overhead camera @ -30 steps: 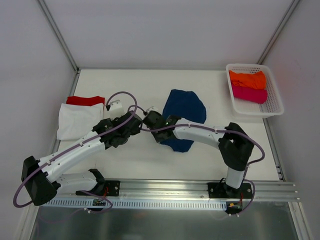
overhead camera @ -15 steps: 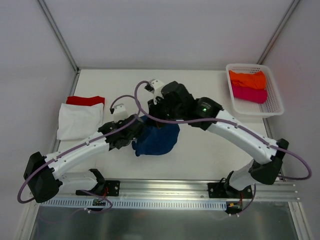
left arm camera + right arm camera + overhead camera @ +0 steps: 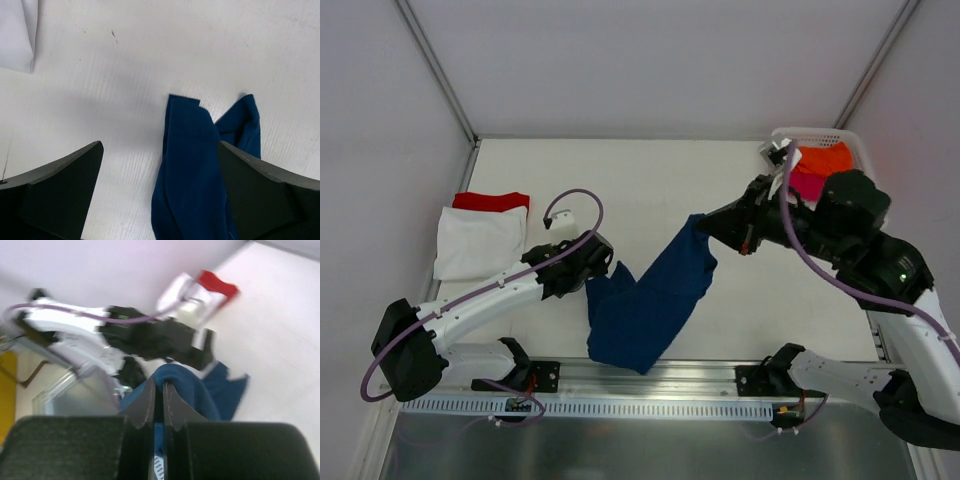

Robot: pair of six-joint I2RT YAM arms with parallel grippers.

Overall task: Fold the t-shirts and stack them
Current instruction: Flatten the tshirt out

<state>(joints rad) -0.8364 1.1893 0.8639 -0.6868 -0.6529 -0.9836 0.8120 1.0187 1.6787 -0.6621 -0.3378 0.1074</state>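
Observation:
The navy t-shirt (image 3: 650, 300) hangs stretched from my raised right gripper (image 3: 705, 222) down to the table's near edge. The right gripper (image 3: 157, 382) is shut on a fold of the navy cloth (image 3: 200, 390). My left gripper (image 3: 603, 262) sits at the shirt's left corner. In the left wrist view it (image 3: 160, 143) is open, with the navy cloth (image 3: 195, 170) lying on the table between its fingers. A folded white t-shirt (image 3: 478, 240) lies on a red one (image 3: 490, 200) at the left. Orange (image 3: 817, 158) and magenta (image 3: 807, 185) t-shirts lie in the basket. The chest print is hidden.
The white mesh basket (image 3: 868, 200) stands at the back right corner, close behind the right arm. A corner of the white t-shirt (image 3: 17, 35) shows at the top left of the left wrist view. Metal rails run along the table's near edge (image 3: 650, 375).
My right gripper has swung from the table's middle up and to the right, pulling the navy t-shirt out of a bunch into a long hanging sheet. The left gripper has stayed nearly in place.

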